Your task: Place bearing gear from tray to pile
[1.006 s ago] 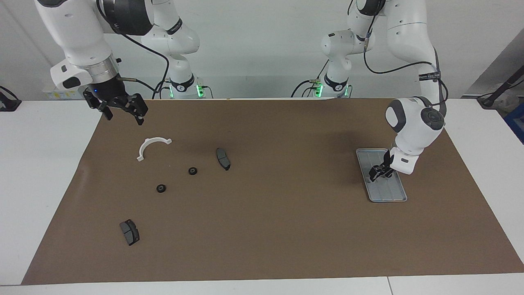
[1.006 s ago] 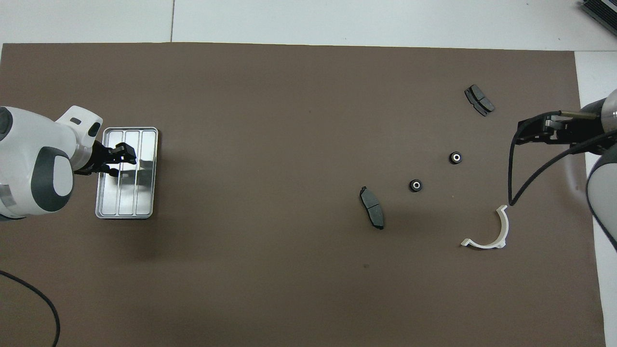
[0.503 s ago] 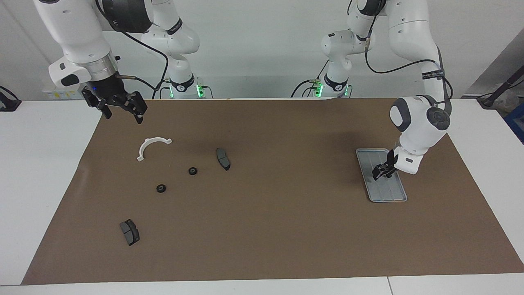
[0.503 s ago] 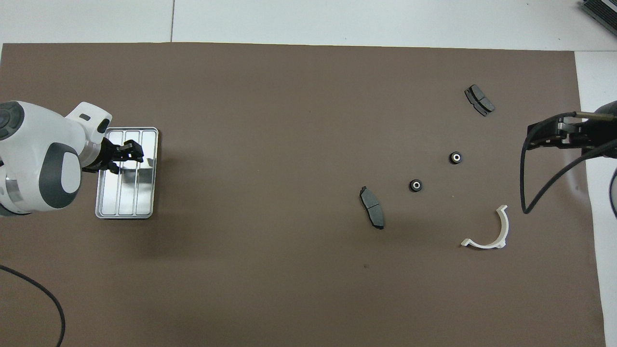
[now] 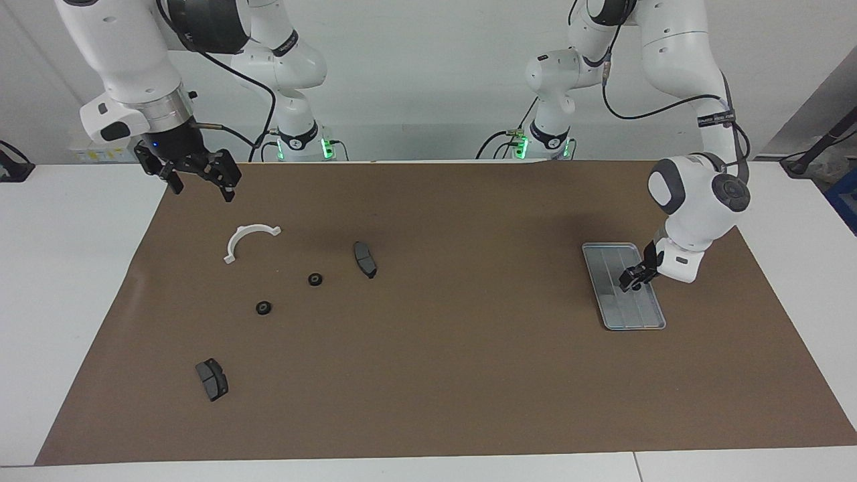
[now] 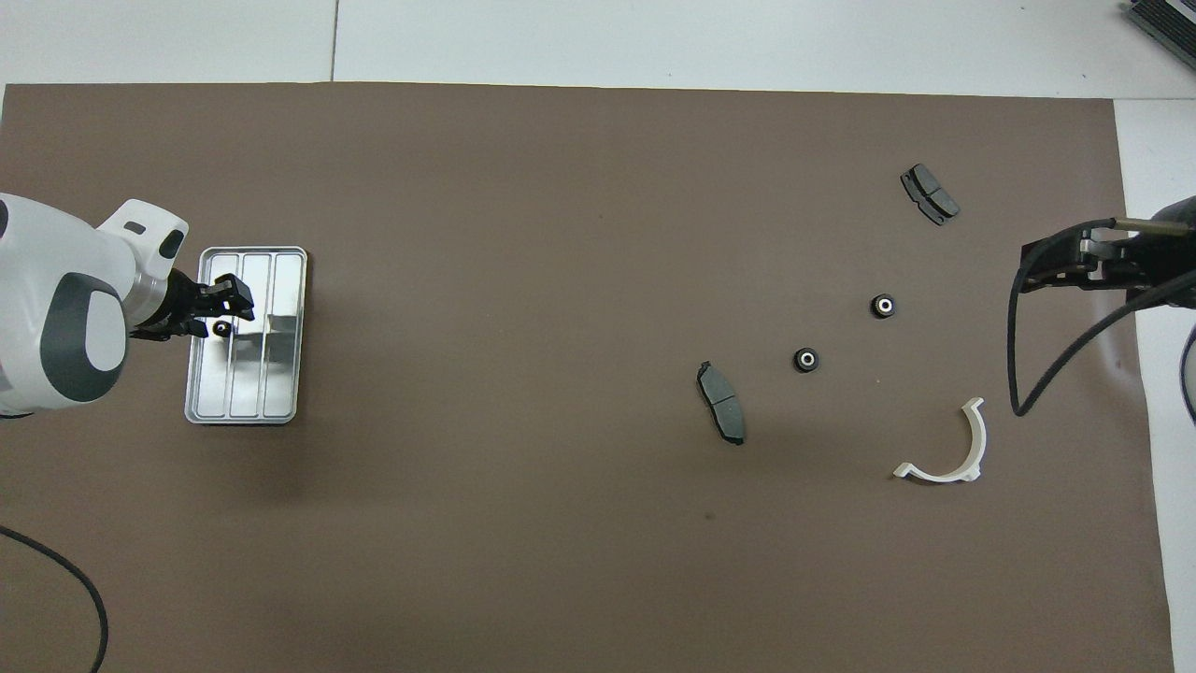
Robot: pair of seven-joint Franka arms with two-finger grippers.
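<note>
Facing view, left gripper: I had it low over the tray, at the left arm's end of the table. Something small and dark sat between the jaws, but I couldn't tell from here whether they had closed on it.
Facing view, right gripper: hung waiting above the brown mat's edge nearest the robots, jaws spread wide, nothing in them.
Facing view, pile: white half-ring bracket, two bearing gears and two brake pads lay scattered on the mat at the right arm's end.
Overhead view, left gripper: jaws part open over the tray, a small black bearing gear with a pale centre between the fingertips. I could not tell if it was gripped.
Overhead view, right gripper: over the mat's edge, well apart from the bracket.
Overhead view, pile: gears lay between the pads.
</note>
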